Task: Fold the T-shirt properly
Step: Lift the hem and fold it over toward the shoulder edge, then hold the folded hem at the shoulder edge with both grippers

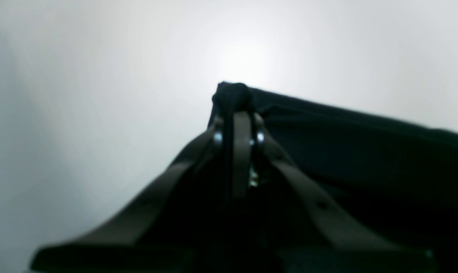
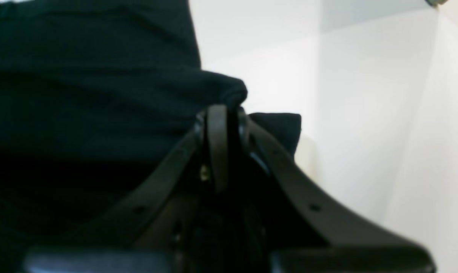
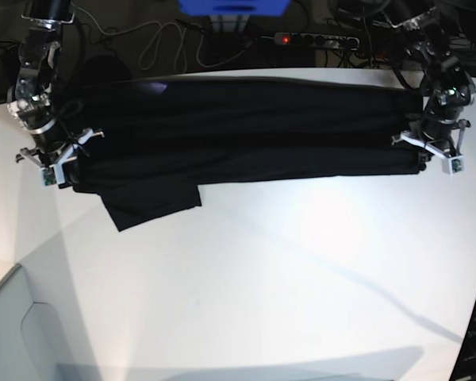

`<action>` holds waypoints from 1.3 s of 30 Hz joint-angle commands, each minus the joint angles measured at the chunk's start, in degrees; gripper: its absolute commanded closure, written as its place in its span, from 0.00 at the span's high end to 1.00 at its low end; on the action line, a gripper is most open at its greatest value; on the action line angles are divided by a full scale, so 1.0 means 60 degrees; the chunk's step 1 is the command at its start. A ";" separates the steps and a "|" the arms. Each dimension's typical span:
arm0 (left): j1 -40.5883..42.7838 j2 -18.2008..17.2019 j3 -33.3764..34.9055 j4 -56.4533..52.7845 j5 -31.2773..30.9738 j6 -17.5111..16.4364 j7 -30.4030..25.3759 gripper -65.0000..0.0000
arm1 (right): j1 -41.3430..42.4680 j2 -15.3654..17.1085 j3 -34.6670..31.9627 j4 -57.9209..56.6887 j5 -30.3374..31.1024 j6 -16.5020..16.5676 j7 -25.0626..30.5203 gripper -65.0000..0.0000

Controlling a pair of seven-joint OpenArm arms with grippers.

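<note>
First lengthwise fold in hand, most of the folding left

We have the T-shirt (image 3: 246, 135) stretched in a long band across the far side of the white table (image 3: 262, 278), one sleeve hanging out at its near edge; our left gripper (image 1: 234, 94) and right gripper (image 2: 229, 100) each pinch an end, so we judge the crosswise folds remain.
</note>
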State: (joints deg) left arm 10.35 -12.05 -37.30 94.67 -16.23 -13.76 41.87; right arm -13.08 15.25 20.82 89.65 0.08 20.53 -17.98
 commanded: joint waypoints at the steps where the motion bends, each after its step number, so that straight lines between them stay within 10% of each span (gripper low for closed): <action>1: -0.0003 -0.0181 -0.0062 0.0170 -0.0013 0.0059 -0.0216 0.00 | -0.0054 0.0148 0.0069 0.0173 0.0068 -0.0016 0.0220 0.00; 6: 0.0290 -0.0196 -0.0047 0.0141 -0.0013 0.0044 -0.0216 0.00 | -0.0274 0.0148 0.0069 0.0173 0.0068 -0.0016 0.0220 0.02; 12: 0.0363 -0.0123 -0.0033 0.0272 -0.0013 0.0059 -0.0143 0.00 | -0.0552 0.0148 0.0054 0.0187 0.0097 0.0043 0.0220 0.36; 17: 0.0554 -0.0123 -0.0106 0.0287 -0.0028 0.0059 -0.0040 0.19 | -0.0670 0.0075 0.0479 0.0407 0.0097 0.1493 0.0293 0.59; 23: 0.0934 -0.0138 -0.0604 0.0683 -0.1127 0.0073 -0.0025 0.40 | -0.0699 -0.0321 0.1124 0.0803 0.0039 0.2372 0.0220 0.60; 39: 0.1257 -0.0123 -0.0736 0.0712 -0.1522 0.0044 0.0062 0.45 | -0.0757 -0.0321 0.1124 0.0803 0.0039 0.2460 0.0220 0.60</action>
State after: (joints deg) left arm 17.65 -11.90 -41.36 97.93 -24.91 -13.61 43.13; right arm -17.82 12.53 27.22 93.38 -0.40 33.95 -18.06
